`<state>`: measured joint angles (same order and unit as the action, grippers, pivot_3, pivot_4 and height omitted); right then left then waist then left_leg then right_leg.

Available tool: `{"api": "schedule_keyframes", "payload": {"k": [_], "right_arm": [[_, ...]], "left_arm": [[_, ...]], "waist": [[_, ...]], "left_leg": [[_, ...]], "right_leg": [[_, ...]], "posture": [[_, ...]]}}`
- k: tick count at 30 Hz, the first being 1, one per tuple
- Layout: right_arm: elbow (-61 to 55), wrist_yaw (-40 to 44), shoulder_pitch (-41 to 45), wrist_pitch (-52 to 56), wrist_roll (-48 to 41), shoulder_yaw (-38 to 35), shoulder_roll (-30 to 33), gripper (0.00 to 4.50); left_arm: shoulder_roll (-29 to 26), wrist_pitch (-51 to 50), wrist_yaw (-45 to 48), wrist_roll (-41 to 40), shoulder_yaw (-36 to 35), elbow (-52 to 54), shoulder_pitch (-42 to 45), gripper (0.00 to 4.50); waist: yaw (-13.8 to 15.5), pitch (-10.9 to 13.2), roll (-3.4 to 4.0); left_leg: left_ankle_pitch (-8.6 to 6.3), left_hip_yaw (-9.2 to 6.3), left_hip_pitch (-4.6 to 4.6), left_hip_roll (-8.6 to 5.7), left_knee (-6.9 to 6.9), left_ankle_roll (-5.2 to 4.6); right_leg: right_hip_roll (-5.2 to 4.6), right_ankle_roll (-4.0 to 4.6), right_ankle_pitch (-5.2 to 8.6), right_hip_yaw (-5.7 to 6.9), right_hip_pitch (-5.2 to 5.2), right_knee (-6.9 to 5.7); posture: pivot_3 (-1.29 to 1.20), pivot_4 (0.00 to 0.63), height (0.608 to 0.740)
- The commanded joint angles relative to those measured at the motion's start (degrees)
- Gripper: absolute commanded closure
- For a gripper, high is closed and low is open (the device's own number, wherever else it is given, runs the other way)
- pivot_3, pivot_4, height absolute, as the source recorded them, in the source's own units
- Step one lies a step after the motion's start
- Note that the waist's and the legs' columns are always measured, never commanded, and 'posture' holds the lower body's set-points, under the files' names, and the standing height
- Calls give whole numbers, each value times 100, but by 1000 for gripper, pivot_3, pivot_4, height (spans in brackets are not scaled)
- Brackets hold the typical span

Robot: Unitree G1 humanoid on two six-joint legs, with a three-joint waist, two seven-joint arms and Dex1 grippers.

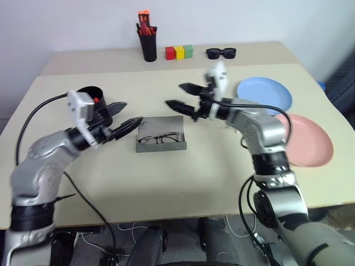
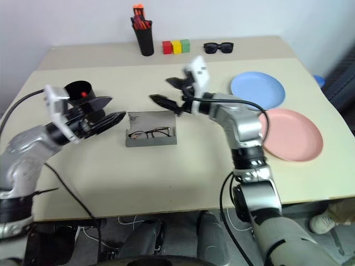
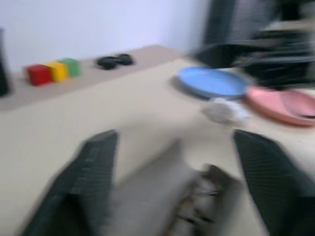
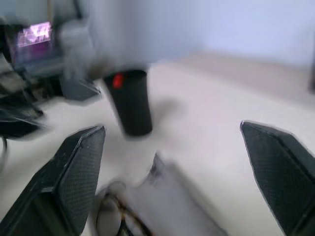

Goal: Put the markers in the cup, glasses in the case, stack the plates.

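The flat grey felt glasses case [image 1: 161, 134] lies open near the middle of the pale tan table [image 1: 166, 183]. The thin dark wire glasses [image 1: 159, 138] lie inside it, at the near side of the case.

The left gripper [image 1: 123, 117] hangs just left of the case, above the table. Its two black fingers stand apart with nothing between them. The right gripper [image 1: 181, 96] hangs just behind the case, and its fingers are spread wide, holding nothing.

Behind the left gripper stands the wide black plastic cup [image 1: 90, 95]. A slim red marker [image 1: 96, 100] pokes up inside it.

To the right, the round salmon pink plate [image 1: 308, 141] lies flat on the table. The round light blue plate [image 1: 266, 93] lies just behind it. The two plates are side by side, not stacked.

At the far edge stand a tall black pen holder [image 1: 148, 41] full of orange-capped pens, three small blocks [image 1: 178, 52] in red, yellow and green, and chunky black sunglasses [image 1: 221, 53].
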<state>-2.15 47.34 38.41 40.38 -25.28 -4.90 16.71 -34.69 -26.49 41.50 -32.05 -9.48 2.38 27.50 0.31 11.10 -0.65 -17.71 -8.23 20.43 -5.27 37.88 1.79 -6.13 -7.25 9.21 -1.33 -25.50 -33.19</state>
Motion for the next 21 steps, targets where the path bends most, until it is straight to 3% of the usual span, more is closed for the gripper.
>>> {"api": "schedule_keyframes", "payload": {"k": [1, 4, 13, 21], "right_arm": [[-930, -117, -369, 309, -443, -170, 214, 0], [-1310, -332, -671, 318, -432, -108, 337, 0], [-1718, -948, -1033, 280, -468, 15, 332, 0], [-1751, -1201, -1077, 196, -495, 47, 313, 0]], "left_arm": [[189, 434, -321, 667, 237, -1063, 810, 2864], [403, 855, -214, 1229, 603, -2374, 1688, 4471], [1104, 1598, -53, 2554, 1422, -5816, 3587, 4471], [1287, 529, 1007, 2792, 1518, -6920, 4263, 4471]], "waist": [[-17, 3, 5], [-125, 4, 4], [-116, 3, 2], [-128, 4, 1]], "left_leg": [[0, 7, -1, 0, 0, 0], [1, 10, -2, 2, 2, 0], [0, 13, 2, 7, 6, -1], [-2, 12, 5, 6, 9, -5]], "right_leg": [[-1, 0, -1, -4, -1, 0], [3, 0, -1, -5, -4, -3], [11, -2, -5, -6, -3, 0], [11, -6, -7, -6, -4, 0]], "posture": [[0, 150, 740], [0, 150, 740], [0, 150, 740], [0, 150, 740]]}}
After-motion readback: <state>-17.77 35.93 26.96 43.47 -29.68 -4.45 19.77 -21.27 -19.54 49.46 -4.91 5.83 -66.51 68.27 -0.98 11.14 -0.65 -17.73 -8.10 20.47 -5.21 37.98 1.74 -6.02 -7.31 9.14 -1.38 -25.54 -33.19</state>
